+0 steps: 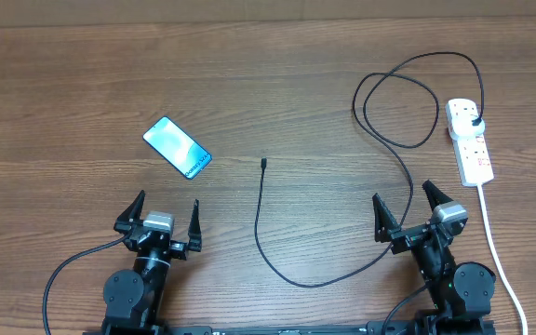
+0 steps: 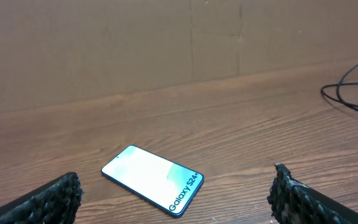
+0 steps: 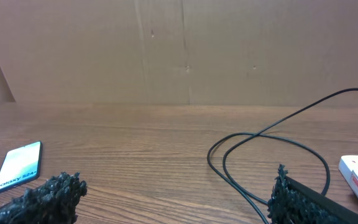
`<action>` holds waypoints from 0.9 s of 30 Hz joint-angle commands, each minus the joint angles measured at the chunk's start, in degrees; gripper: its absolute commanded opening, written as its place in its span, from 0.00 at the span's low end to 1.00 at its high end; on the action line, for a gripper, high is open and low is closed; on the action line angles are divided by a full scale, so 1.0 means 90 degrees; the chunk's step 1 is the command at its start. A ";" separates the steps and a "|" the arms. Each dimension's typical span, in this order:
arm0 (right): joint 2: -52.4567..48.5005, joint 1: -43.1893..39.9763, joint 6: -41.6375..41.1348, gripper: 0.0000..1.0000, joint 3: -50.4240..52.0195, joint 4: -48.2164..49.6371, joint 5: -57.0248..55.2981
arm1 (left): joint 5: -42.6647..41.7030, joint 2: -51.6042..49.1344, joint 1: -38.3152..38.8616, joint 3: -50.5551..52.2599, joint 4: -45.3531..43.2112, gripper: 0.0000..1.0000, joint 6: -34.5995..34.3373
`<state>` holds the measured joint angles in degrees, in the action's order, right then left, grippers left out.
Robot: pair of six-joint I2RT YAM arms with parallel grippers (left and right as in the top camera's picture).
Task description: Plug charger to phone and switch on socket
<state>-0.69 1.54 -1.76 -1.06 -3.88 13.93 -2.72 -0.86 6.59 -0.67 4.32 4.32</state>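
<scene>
Since both hands are empty with fingers spread wide, the left hand (image 1: 167, 207) just short of the phone (image 1: 177, 147) and the right hand (image 1: 403, 195) near the socket (image 1: 470, 140), start with the charger (image 1: 257, 219). Its tip (image 1: 263, 164) lies on the desk (image 1: 63, 74) between the hands, well apart from the phone. Pinch the cable just behind the tip so it does not flop, and steady the phone with your left hand.

Only the overhead view shows the tip and the plug (image 1: 477, 121), which appears seated in the socket. The left wrist view shows the phone's "Galaxy" end clearly, though I cannot tell which end holds the port. The right wrist view catches only the phone, the cable's loop and the socket's corner.
</scene>
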 commanded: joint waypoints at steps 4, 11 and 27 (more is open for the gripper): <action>0.0058 0.0032 -0.0044 1.00 0.0068 0.0041 -0.0070 | 0.0022 0.0066 -0.0066 -0.0041 0.0012 1.00 -0.0325; 0.0058 0.0032 -0.0046 1.00 0.0068 0.0041 -0.0070 | 0.0019 -0.0032 -0.0066 -0.0352 0.0024 1.00 -0.0345; 0.0058 0.0032 -0.0044 1.00 0.0068 0.0041 -0.0070 | -0.0187 -0.2742 -0.0066 -0.2188 0.0083 1.00 -0.0362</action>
<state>-0.69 1.54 -1.78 -1.06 -3.86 13.93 -2.83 -21.06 6.59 -15.57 5.10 1.74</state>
